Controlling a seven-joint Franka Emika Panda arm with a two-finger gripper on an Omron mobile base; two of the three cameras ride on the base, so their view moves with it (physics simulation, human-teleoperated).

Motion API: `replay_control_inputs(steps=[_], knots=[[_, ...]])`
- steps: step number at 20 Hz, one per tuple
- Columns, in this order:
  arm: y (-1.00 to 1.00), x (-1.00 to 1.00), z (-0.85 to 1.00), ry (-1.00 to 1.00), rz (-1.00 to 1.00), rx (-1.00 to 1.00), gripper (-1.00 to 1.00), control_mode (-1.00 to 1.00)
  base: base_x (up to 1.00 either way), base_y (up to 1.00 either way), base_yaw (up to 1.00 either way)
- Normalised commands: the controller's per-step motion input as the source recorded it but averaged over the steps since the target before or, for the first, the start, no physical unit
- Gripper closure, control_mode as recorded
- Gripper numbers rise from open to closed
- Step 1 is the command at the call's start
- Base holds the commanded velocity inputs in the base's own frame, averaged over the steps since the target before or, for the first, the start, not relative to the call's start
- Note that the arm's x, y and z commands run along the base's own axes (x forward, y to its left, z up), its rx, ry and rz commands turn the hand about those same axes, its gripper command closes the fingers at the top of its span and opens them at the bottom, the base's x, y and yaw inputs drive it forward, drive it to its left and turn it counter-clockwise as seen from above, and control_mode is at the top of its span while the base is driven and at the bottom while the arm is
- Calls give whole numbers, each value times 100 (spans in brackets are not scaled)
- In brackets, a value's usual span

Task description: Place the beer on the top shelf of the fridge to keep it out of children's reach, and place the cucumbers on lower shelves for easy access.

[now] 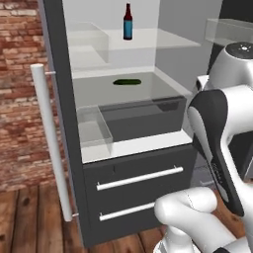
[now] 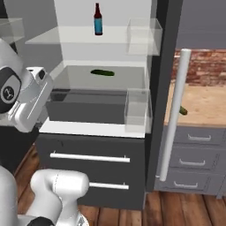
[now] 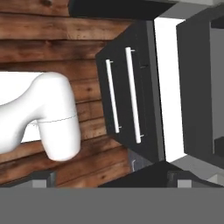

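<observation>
The fridge (image 1: 60, 84) (image 2: 164, 70) stands open. On its top shelf (image 1: 165, 38) (image 2: 53, 37) the beer (image 1: 128, 22) (image 2: 98, 19) is upright toward the back. One cucumber (image 1: 127, 82) (image 2: 102, 73) lies on a lower shelf (image 1: 165, 88) (image 2: 128, 77) beneath it. The other cucumber (image 2: 182, 110) rests on the wooden counter to the right, partly behind the fridge door handle (image 2: 173, 119) (image 1: 49, 143). My gripper (image 3: 111, 180) is low in front of the fridge and points down at the floor, open, with nothing between its fingertips (image 3: 43, 177).
Clear bins (image 1: 94, 126) (image 2: 137, 108) sit on the fridge shelves' door side. A dark drawer (image 1: 143, 117) fills the lowest level. Beneath it are two drawer fronts with white bar handles (image 1: 141, 178) (image 3: 133, 96). Grey drawer cabinets (image 2: 194, 159) carry the counter; the floor is wood planks (image 3: 52, 39).
</observation>
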Motion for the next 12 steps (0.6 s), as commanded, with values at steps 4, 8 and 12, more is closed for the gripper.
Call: replay_control_inputs(steps=[4,8,12], knots=[[0,0,0,0,0,0,-100,100,1,-3,-51],[0,0,0,0,0,0,-100,100,1,0,-66],[0,0,0,0,0,0,-100,100,0,0,-76]])
